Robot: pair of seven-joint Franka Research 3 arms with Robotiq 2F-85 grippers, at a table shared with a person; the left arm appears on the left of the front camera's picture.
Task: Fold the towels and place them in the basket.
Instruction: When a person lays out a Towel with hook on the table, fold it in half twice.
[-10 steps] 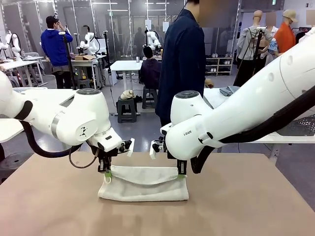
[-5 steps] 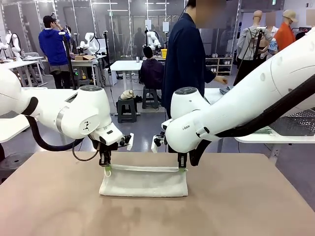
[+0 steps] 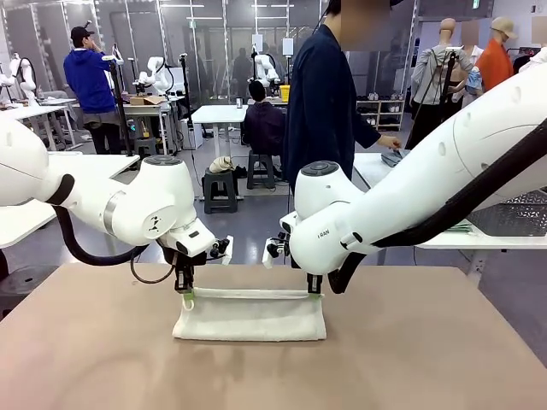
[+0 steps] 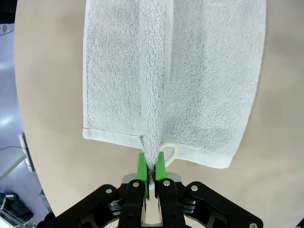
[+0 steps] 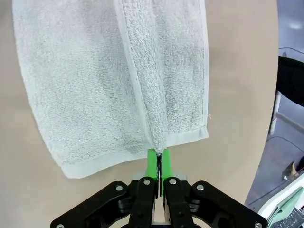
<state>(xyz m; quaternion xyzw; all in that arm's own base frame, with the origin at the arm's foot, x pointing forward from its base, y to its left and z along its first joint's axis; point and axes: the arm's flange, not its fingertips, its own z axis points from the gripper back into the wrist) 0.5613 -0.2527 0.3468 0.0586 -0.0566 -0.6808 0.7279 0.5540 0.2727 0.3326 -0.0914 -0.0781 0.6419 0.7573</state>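
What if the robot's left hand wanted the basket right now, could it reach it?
Probably not. The left hand is shut on the towel, and the basket sits away on a white side table at the robot's right, with the right arm in between.
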